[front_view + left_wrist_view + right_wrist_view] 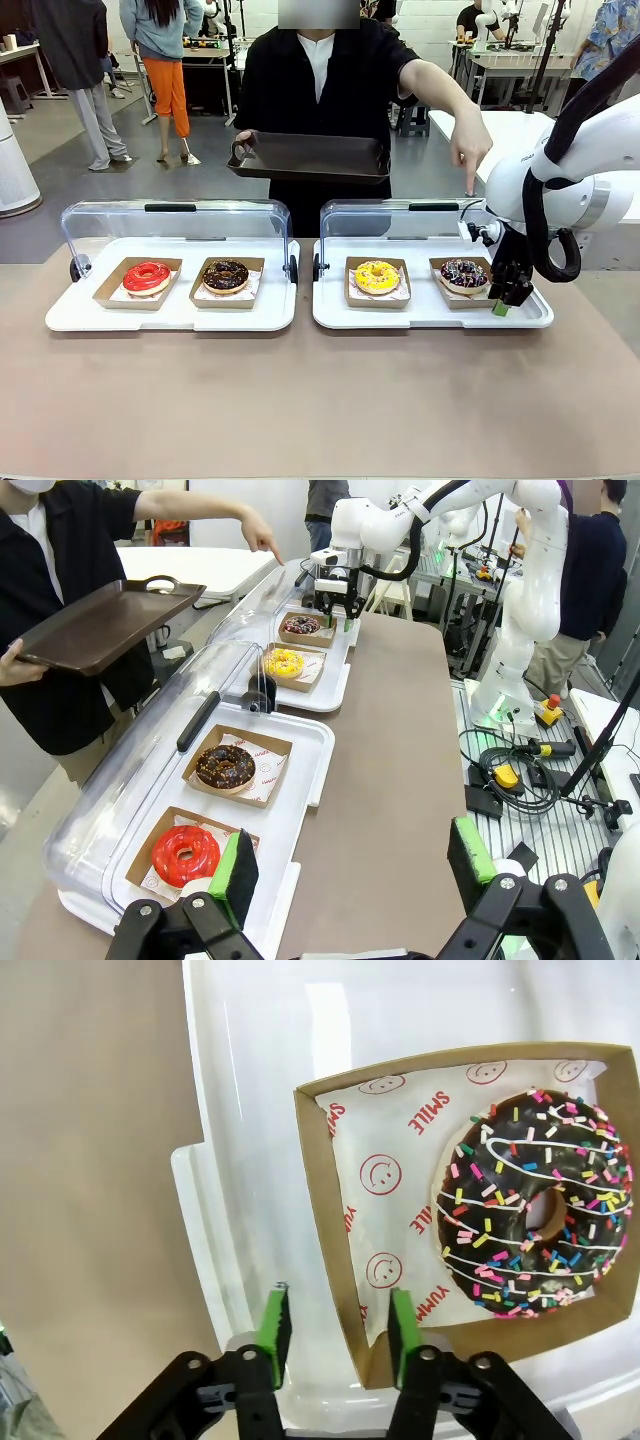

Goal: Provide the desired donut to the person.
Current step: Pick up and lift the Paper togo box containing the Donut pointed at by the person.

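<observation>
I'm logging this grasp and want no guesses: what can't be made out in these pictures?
Front view: the right tool covers the right wall of the sprinkled donut's box, hiding any contact.
Right wrist view: the picture's right edge cuts off that box's far side.
Left wrist view: a pad of the left tool hides a corner of the red donut's box.
</observation>
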